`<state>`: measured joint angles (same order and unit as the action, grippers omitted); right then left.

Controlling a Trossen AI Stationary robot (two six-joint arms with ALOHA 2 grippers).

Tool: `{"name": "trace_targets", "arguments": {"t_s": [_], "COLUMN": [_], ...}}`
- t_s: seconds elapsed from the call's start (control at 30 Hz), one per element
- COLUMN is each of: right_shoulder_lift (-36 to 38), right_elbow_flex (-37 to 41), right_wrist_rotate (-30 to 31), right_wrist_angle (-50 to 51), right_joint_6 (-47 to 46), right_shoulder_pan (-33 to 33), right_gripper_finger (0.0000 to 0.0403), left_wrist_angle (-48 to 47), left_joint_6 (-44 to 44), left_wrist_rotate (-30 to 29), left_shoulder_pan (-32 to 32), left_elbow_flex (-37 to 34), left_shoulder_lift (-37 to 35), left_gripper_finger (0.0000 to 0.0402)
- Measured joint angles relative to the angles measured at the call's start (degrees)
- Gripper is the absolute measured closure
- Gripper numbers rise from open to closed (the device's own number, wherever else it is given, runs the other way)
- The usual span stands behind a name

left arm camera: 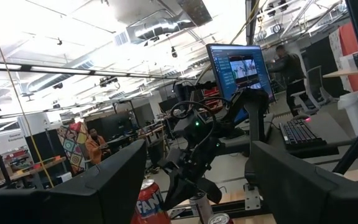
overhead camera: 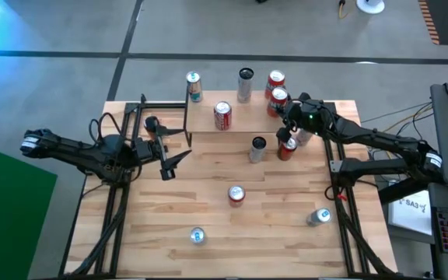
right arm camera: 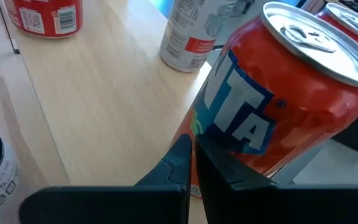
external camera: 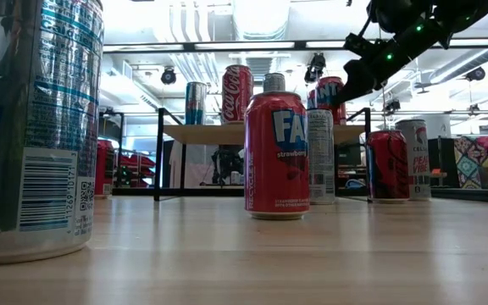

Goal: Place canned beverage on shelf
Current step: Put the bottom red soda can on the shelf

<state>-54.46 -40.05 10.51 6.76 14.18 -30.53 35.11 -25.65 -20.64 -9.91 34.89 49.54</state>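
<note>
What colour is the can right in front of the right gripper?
Red can with blue and white lettering, clearest in the right wrist view.

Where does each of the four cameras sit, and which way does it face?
High view: overhead, straight down on the table, both arms.
Low view: tabletop height, level toward the shelf; right arm enters above.
Left wrist view: faces the room, open left gripper in front.
Right wrist view: shut right gripper beside a Fanta can.
Shared: high and low both show the shelf.
</note>
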Motion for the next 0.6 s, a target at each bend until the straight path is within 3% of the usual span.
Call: {"name": "trace_targets", "arguments": {"t_s": [0.6], "right_shoulder_lift": [-1.22], "right_elbow_flex": [0.00], "right_wrist_rotate": [-0.03], "right_wrist_angle": [-2.20], "right_joint_6": [0.42], "right_shoulder_pan": [-1.11], "right_gripper_finger": [0.0390], "left_wrist_angle": [-0.02], "left_joint_6": [0.00], "left_wrist_rotate": [-0.02], "left_shoulder_pan": [0.02], "left_elbow_flex": [-0.02], "left_shoulder_lift": [0.00], "left_gripper_finger": [0.0127]}}
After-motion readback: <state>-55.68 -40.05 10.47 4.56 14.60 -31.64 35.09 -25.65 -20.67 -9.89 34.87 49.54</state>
